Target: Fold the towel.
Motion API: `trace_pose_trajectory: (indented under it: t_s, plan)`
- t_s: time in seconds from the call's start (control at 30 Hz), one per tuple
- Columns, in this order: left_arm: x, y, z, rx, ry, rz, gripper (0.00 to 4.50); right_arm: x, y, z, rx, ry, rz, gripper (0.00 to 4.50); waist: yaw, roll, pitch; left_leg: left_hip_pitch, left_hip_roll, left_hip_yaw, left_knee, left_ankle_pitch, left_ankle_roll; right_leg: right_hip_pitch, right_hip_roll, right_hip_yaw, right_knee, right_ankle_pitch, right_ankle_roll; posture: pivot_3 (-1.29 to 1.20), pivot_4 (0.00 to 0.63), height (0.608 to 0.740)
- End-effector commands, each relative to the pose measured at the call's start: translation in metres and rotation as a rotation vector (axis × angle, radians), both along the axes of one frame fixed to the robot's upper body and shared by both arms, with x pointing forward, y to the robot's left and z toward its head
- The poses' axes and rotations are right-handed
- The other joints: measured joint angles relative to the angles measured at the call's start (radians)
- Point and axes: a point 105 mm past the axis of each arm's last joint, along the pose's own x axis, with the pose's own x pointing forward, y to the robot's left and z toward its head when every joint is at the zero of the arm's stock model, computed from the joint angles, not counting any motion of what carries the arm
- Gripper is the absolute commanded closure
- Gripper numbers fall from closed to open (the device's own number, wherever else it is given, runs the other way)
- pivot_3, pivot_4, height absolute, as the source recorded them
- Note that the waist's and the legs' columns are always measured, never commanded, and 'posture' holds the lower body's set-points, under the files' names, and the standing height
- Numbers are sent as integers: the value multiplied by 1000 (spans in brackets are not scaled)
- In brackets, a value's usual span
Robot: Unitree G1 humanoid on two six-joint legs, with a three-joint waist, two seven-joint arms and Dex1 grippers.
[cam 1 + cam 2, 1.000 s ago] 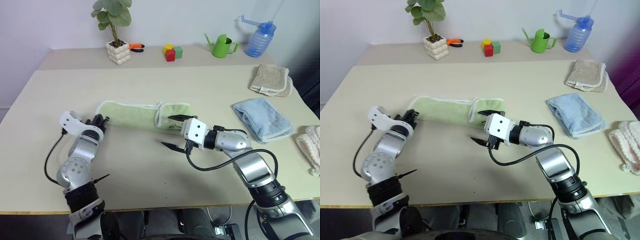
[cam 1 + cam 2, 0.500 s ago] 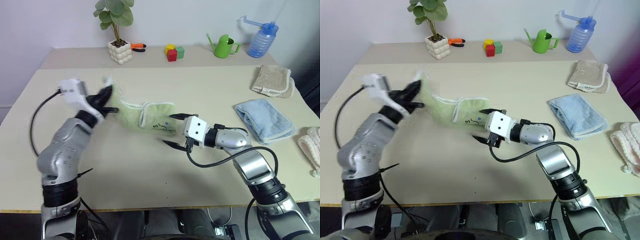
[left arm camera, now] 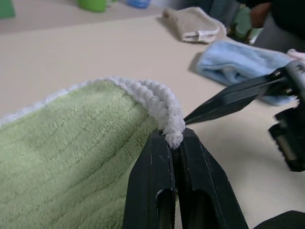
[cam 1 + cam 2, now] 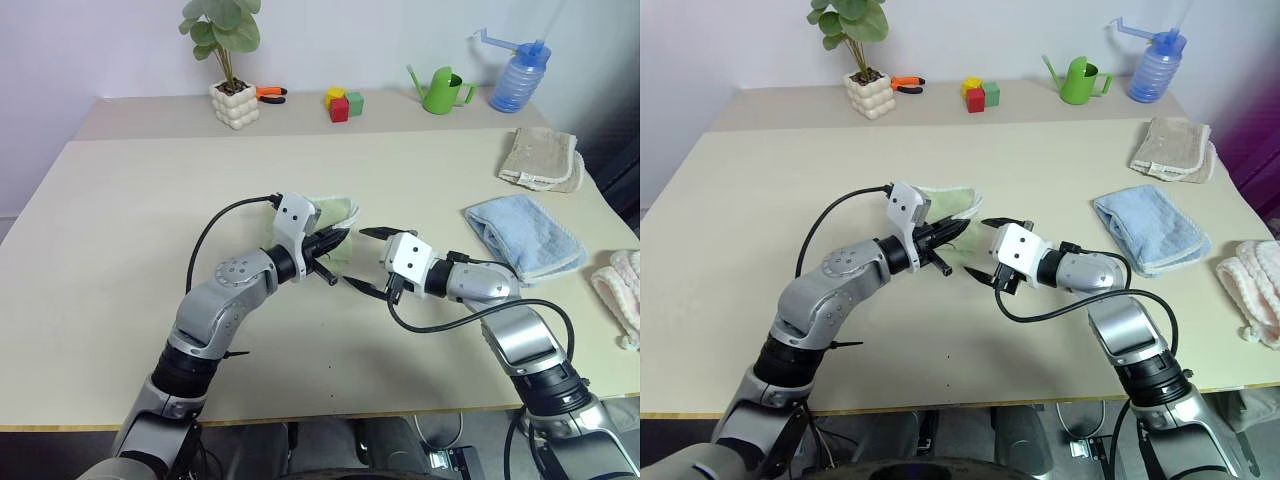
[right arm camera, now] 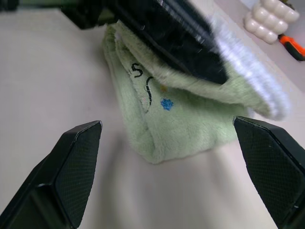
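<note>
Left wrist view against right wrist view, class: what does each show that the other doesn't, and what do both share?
Left wrist only: the blue towel and the beige towel beyond.

Right wrist only: black marks and a blue spot on the green towel; a white pot and an orange tool.

Both: the two end effectors, the green towel and the table.

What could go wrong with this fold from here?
The left gripper pinches only the green towel's pale stitched edge, so the corner may slip free. The open right gripper sits close beside it; its fingers could snag the cloth or bump the left gripper.
</note>
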Motion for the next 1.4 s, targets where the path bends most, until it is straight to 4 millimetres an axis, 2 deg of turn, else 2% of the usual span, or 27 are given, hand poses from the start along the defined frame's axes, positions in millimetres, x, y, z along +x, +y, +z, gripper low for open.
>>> trace_pose_trajectory:
  t_s: [0.03,0.07,0.13,0.27,0.3,0.37,0.4,0.47,0.5,0.6,0.63,0.77,0.87,0.97,1.07,1.17,1.3,1.4]
  plan:
    - [-6,-2,14,-60,-21,-43,4437,0,-3,8,9,-45,-7,0,0,0,0,0,0,0,0,0,0,0,0,0,0,0,0,0,150,727]
    - [-9,-2,16,-84,-16,-58,3875,0,-3,8,9,-45,-8,0,0,0,0,0,0,0,0,0,0,0,0,0,0,0,0,0,150,727]
    - [-14,0,20,-98,-18,-73,3118,1,-3,7,4,-40,-9,0,-1,0,0,0,0,0,0,0,0,0,0,0,0,0,0,0,150,727]
    - [-18,16,26,-137,4,-34,1204,6,-9,5,-11,-33,-36,0,-1,0,0,0,0,0,0,0,0,0,0,0,0,0,0,0,150,727]
    - [-21,23,28,-149,13,-30,746,7,-10,6,1,-26,-44,245,-2,0,0,0,0,0,0,0,0,0,0,0,0,0,0,0,150,727]
    - [-27,45,31,-143,-19,6,728,12,-17,9,18,-13,-78,814,-5,0,0,0,0,0,0,0,0,0,0,0,0,0,0,0,150,727]
    - [-28,55,33,-136,-37,38,891,16,-22,9,5,-13,-100,1301,-7,0,0,0,1,0,0,0,0,-1,0,0,1,0,0,0,150,727]
    - [-29,67,35,-98,-75,72,1619,24,-29,10,-19,-39,-146,2248,-3,0,0,0,1,0,0,0,0,-1,0,1,1,0,0,0,150,727]
    - [-24,75,35,-77,-83,115,2133,27,-30,12,-19,-54,-156,2741,2,0,0,0,1,0,0,0,0,-1,0,0,1,0,0,0,150,727]
    - [-3,101,33,25,-132,281,3662,37,-26,34,71,-100,-186,4262,4,0,0,0,0,0,1,0,0,0,0,0,0,0,0,0,150,727]
    - [0,105,34,49,-152,304,3709,39,-24,39,98,-105,-192,4395,2,0,0,0,0,0,1,0,0,0,0,0,0,0,0,0,150,727]
    - [15,110,39,59,-198,358,3709,42,-9,65,271,-91,-172,4395,1,0,0,0,0,0,0,0,0,-1,0,0,0,0,0,0,150,727]
    - [26,93,21,119,-173,324,3709,38,19,65,347,-15,-96,4395,1,0,0,-1,0,0,0,0,0,-1,0,0,0,0,0,0,150,727]
    - [35,84,1,126,-114,328,3709,39,36,46,280,26,-70,4395,1,0,0,-1,0,0,0,0,0,-1,0,0,0,0,0,0,150,727]
    - [39,76,-15,133,-79,330,3709,55,41,23,267,93,-162,4395,-2,0,0,-2,0,0,0,0,0,-3,0,0,1,0,0,0,150,727]
    - [43,75,-29,118,-41,350,3709,57,45,0,220,138,-170,4395,-1,0,0,-2,0,0,0,0,0,-3,0,0,1,0,0,0,150,727]
    - [44,81,-46,86,4,390,3709,52,40,-30,169,200,-191,4395,-1,0,0,-3,0,1,0,0,0,-5,-1,1,2,0,0,0,150,727]
    - [38,81,-49,81,-7,377,3709,51,33,-31,171,196,-206,4395,-1,1,-1,-3,0,1,0,0,0,-5,-1,1,2,0,0,0,150,727]
